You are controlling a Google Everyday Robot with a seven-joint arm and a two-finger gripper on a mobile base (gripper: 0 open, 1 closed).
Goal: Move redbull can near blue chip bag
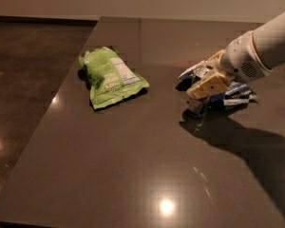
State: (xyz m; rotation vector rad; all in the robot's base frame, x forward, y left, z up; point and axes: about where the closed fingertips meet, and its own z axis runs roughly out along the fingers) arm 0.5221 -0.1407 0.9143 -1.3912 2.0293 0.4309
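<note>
A small, slim, dark drink can, the redbull can, stands upright on the right side of a dark, glossy stone-look table. It is touching or just beside the near edge of a wrinkly dark blue foil chip bag with white lettering, which lies flat behind it. By the look of it the can is already where the task wants it.

The robot's gripper, with tan pads, reaches down over the can from the right. Its fingers are opening around the can's upper part and hide the silver top, probably to let go of the can now that it is set down. The white, rounded arm slopes in from the upper right and throws a broad shadow across the table towards the near right.

Well apart to the left lies a bright green snack bag with a white label, which has no part in the task.
</note>
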